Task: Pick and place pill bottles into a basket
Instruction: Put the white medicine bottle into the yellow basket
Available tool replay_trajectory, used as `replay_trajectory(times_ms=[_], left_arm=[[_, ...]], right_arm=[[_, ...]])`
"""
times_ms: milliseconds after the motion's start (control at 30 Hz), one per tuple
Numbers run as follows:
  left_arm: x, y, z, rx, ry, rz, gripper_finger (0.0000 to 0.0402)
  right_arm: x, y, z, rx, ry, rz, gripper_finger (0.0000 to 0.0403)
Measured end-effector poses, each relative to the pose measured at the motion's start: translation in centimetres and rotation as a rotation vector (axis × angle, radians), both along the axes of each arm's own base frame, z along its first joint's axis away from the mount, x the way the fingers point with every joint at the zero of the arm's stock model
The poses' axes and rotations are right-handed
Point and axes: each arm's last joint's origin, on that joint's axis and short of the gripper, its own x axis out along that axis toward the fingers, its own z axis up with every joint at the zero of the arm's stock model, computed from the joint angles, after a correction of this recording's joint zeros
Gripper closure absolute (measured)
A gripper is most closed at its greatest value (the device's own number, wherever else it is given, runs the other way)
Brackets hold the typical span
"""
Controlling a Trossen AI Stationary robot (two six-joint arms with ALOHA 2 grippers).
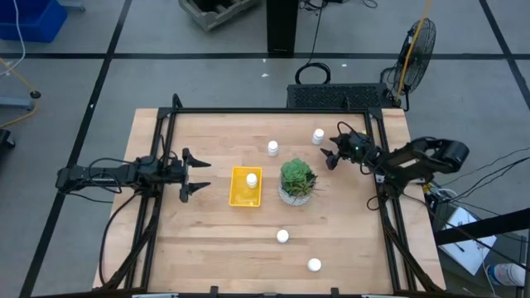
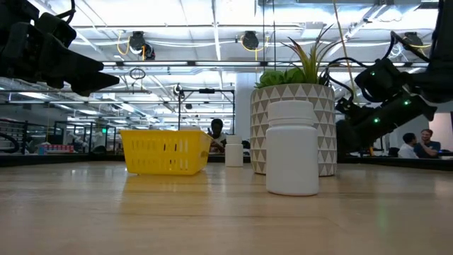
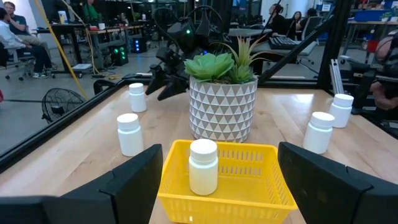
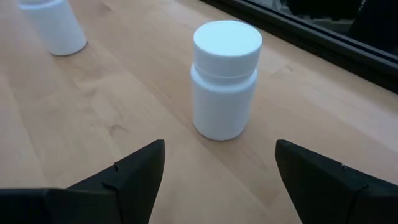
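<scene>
Right in front of my right gripper [image 4: 214, 165] stands one pill bottle [image 4: 224, 79], upright on the bench near the back right corner; the fingers are spread wide on both sides of it and do not touch it, so this gripper holds nothing. From above I see the same bottle [image 1: 318, 135] just beside the gripper [image 1: 334, 149]. A second bottle [image 1: 272, 148] stands a little toward the middle, behind the potted plant [image 1: 297, 180]. One bottle [image 1: 252, 179] stands upright inside the yellow basket [image 1: 238, 196], which is in the middle of the bench, just beside the plant. Two more bottles [image 1: 282, 236] [image 1: 314, 265] stand toward the front edge, well apart from the basket. My left gripper [image 1: 195, 175] waits at the left side of the bench, pointing at the basket, with the fingers wide open and empty. Behind the bench I see a fan [image 1: 416, 48] on the floor and people sitting in the room.
</scene>
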Motion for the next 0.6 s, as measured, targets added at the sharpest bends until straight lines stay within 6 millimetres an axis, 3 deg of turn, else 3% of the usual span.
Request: replay_trajectory(times_ms=[600], left_arm=[[0.0,0.0,0.0,-0.020,-0.001,0.002,0.0078]], right_arm=[[2.9,-2.5,-0.1,0.012,0.020,-0.003,0.0104]])
